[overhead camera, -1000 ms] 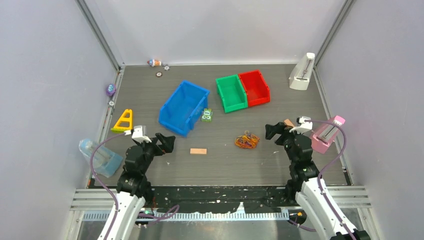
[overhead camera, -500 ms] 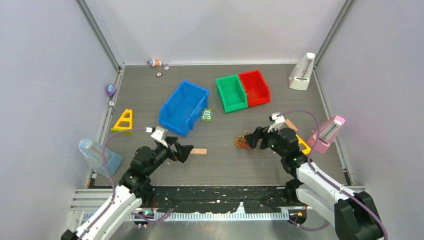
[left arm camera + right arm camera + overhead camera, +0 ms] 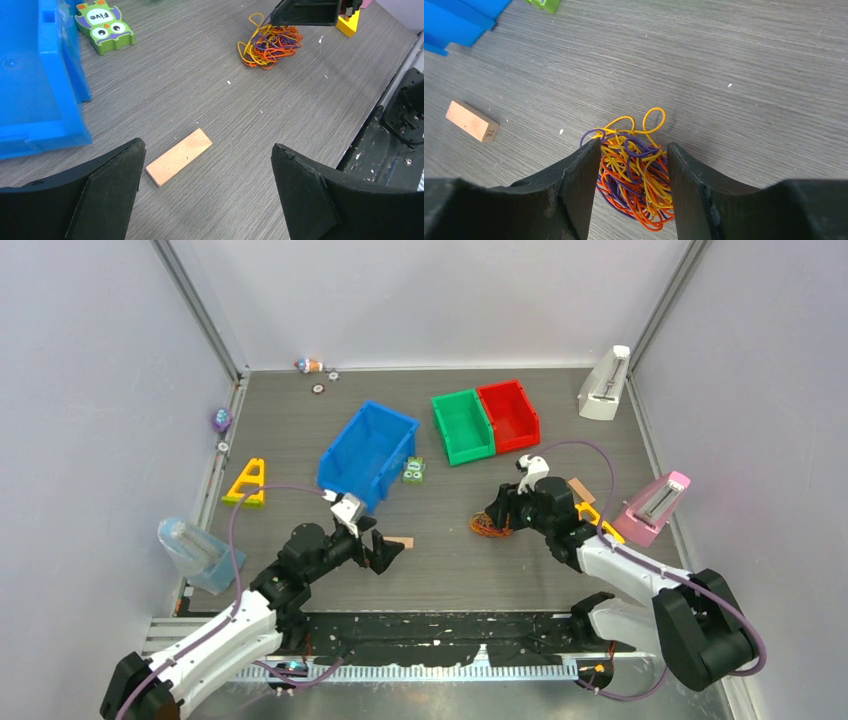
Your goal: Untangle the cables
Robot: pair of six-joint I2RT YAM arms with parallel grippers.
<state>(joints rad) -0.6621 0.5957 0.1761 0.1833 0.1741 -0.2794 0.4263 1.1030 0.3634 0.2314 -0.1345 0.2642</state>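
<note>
The cables (image 3: 488,528) are a fist-sized tangle of orange, yellow and purple strands lying on the table right of centre. My right gripper (image 3: 497,516) is open and low over the tangle. In the right wrist view its two fingers stand on either side of the cables (image 3: 636,175), with the gripper (image 3: 634,145) straddling them. My left gripper (image 3: 388,552) is open and empty, well above the table near a wooden block (image 3: 400,542). In the left wrist view the gripper (image 3: 207,146) frames the block (image 3: 178,156), and the cables (image 3: 270,42) lie far ahead.
A blue bin (image 3: 367,455) and a green owl piece (image 3: 413,470) stand behind the block. Green (image 3: 462,426) and red (image 3: 510,415) bins are at the back. A yellow block (image 3: 600,525) and a pink stand (image 3: 655,505) are right of the right arm.
My right gripper has moved left and down onto the tangle. My left gripper has moved right and slightly back to the wooden block. The cables have not moved.
</note>
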